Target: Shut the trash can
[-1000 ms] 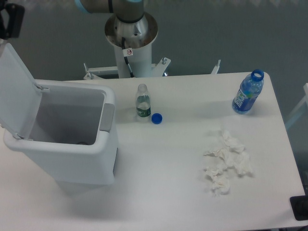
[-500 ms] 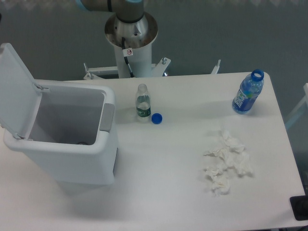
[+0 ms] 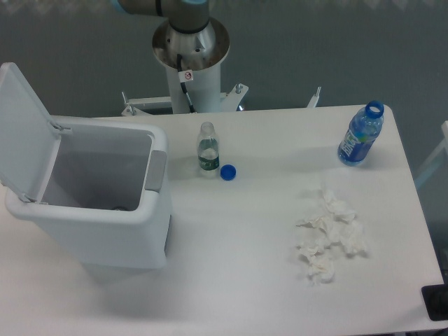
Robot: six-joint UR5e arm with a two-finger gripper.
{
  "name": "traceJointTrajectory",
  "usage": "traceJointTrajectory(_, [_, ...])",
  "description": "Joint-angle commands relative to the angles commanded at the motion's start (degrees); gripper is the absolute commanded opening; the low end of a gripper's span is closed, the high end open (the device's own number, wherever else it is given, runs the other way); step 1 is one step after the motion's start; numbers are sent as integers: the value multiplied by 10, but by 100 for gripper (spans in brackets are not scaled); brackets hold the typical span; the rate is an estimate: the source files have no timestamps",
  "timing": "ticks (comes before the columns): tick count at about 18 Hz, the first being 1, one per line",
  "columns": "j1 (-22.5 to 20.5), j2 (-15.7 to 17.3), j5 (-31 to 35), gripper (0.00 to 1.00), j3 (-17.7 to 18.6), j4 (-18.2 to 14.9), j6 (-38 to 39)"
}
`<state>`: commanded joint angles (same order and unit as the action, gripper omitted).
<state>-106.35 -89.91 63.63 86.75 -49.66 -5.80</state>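
Since a second ago your end effector left view at upper left; its grip state is out of sight. Trash can sits on tabletop's left end, lid standing open leftward, hinge edge running front-to-back.

A: The arm is cut off by the top edge; the gripper lies outside the view.

B: The trash can hides most of its own floor behind its front wall; a small dark shape there is unreadable.

A: A black object is clipped at the lower right corner.

B: The green bottle's label is too small to read.
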Motion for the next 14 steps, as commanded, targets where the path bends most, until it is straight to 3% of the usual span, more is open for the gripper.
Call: traceJointTrajectory(14, [-1,5,19,100,25,-2,-15])
